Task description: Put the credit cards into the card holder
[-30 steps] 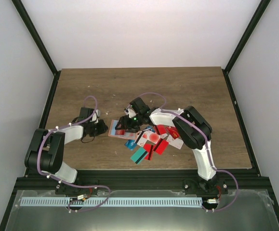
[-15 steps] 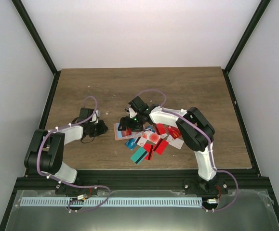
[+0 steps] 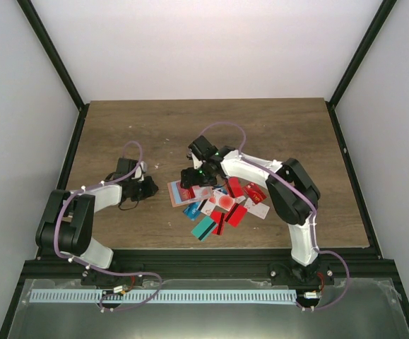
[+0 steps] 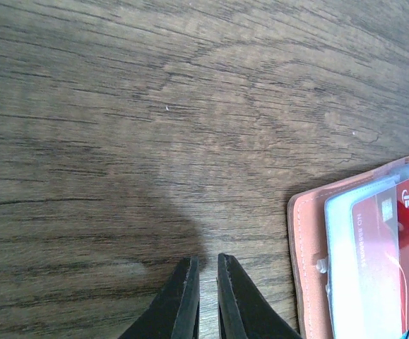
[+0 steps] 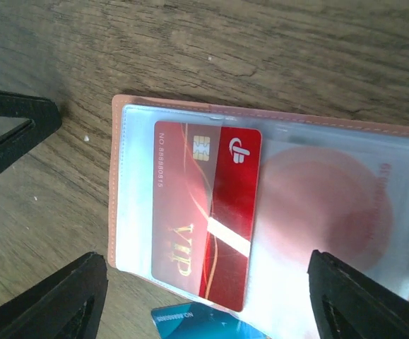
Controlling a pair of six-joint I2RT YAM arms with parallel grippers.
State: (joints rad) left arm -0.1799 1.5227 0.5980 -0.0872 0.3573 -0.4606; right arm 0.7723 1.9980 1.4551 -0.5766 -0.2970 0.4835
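The holder (image 3: pixel 177 194) lay open on the table (image 3: pixel 119 127), near its middle and a little toward the near edge. A red card (image 5: pixel 208 212) marked VIP sat inside its clear sleeve (image 5: pixel 137 212), with the chip end next to the holder's salmon border. Beside it a round red shape showed dimly through the plastic; what it was could not be told.

The loose cards (image 3: pixel 236 205) lay in a heap against the holder's right side, spreading toward the near edge. They were mostly red, and a blue card (image 3: pixel 190 212) lay just off the holder. A teal card (image 3: pixel 203 227) lay closest to the near edge.

The right arm (image 3: pixel 261 169) reached in from the right. The right jaws hung released and spread wide above the holder, one tip on each side of the red card, gripping nothing.

The left arm (image 3: pixel 105 194) lay low along the table. The left jaws were clenched to a thin slit with nothing between them, over bare wood just off the holder's left border. Whether they touched the wood could not be told.
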